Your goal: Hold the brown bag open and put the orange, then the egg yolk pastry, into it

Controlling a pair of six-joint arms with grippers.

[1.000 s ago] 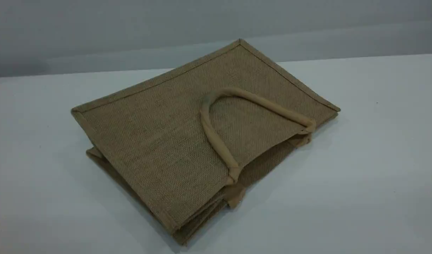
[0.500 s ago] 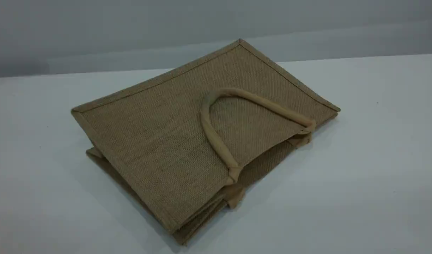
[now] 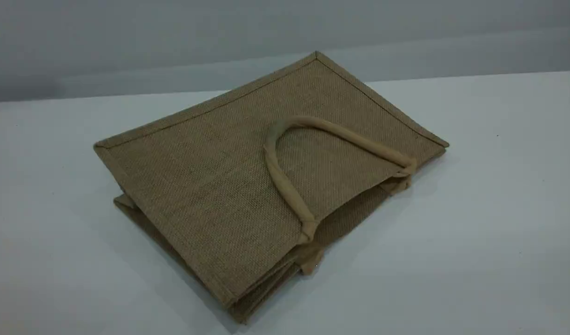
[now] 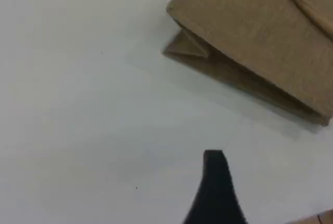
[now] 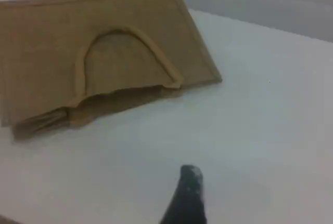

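The brown bag (image 3: 229,186) lies folded flat in the middle of the white table, its mouth facing the front right. One beige loop handle (image 3: 285,184) rests on its upper panel. In the left wrist view a corner of the brown bag (image 4: 260,37) shows at the top right, well beyond the left gripper's dark fingertip (image 4: 214,167). The right wrist view shows the brown bag (image 5: 41,52) and its handle (image 5: 156,57) beyond the right gripper's fingertip (image 5: 190,180). Both grippers hover over bare table, open and holding nothing. The orange and the egg yolk pastry are out of view.
The white table (image 3: 475,232) spreads around the bag on all sides. A grey wall (image 3: 126,42) rises behind its far edge. Neither arm shows in the scene view.
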